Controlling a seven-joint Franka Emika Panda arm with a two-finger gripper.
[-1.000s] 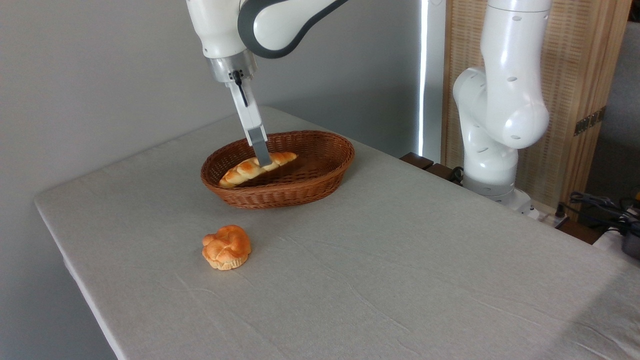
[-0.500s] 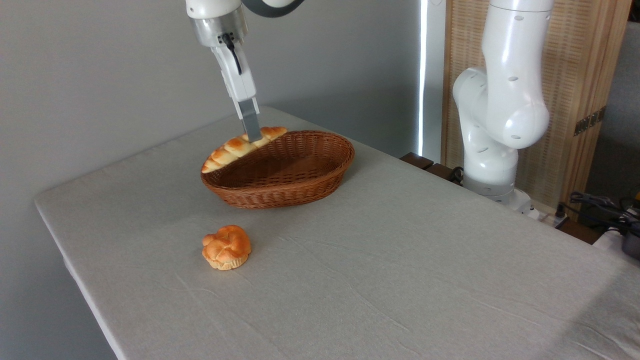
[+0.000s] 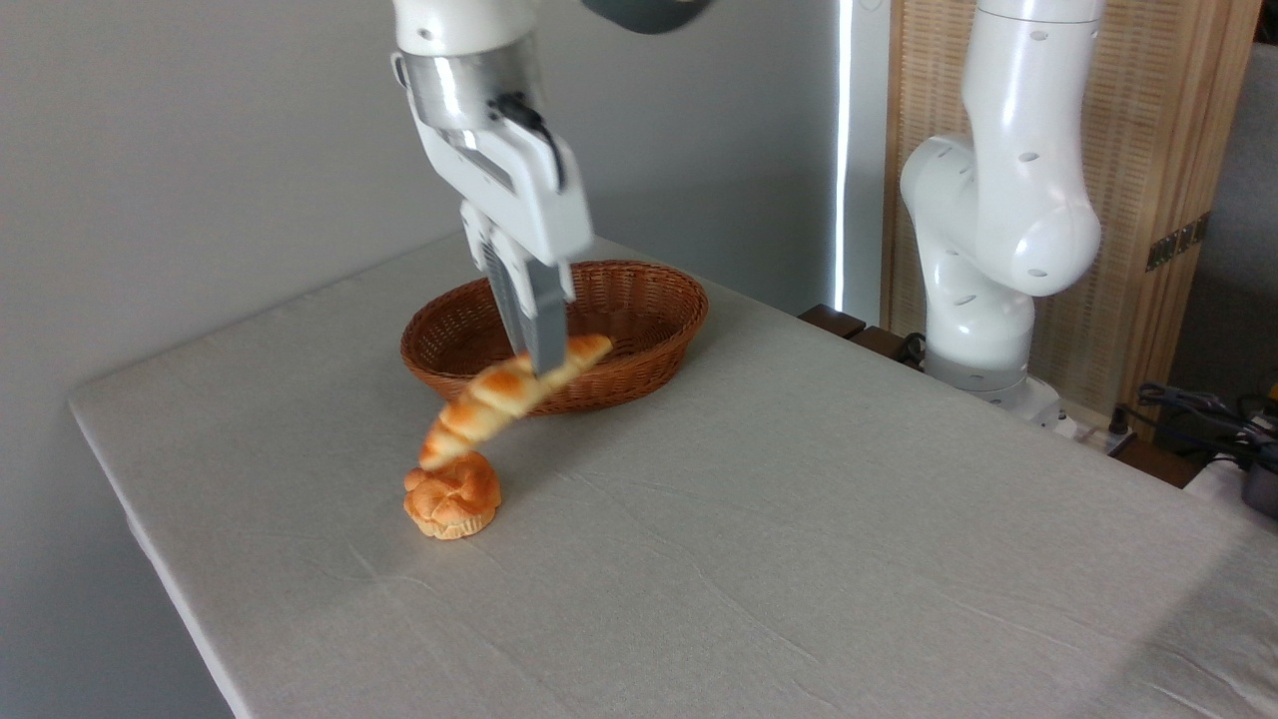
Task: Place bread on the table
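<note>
the gripper (image 3: 539,364) pinches the bread (image 3: 504,391) between its two fingers, near the loaf's upper right end rather than at its middle. the bread hangs in the air, clear of the basket (image 3: 639,350) and in front of it, tilted so that its free left end droops down toward the bun (image 3: 452,493). from this view that low tip looks just above or touching the bun's top; which of the two cannot be told. the bun sits on the table (image 3: 799,559) toward its left edge, and the basket stands near the far edge, with nothing showing inside it.

the loaf looks light, since a narrow pinch off to one side carries it whole. it keeps its long shape with only a slight bend, so it seems fairly stiff, perhaps with a little give, and its glossy crust could be slippery. a hold nearer the middle would probably balance it better; held as it is, the long end may swing or pivot in the fingers. bare cloth to the right of the bun looks like the safer spot to lay it down.
</note>
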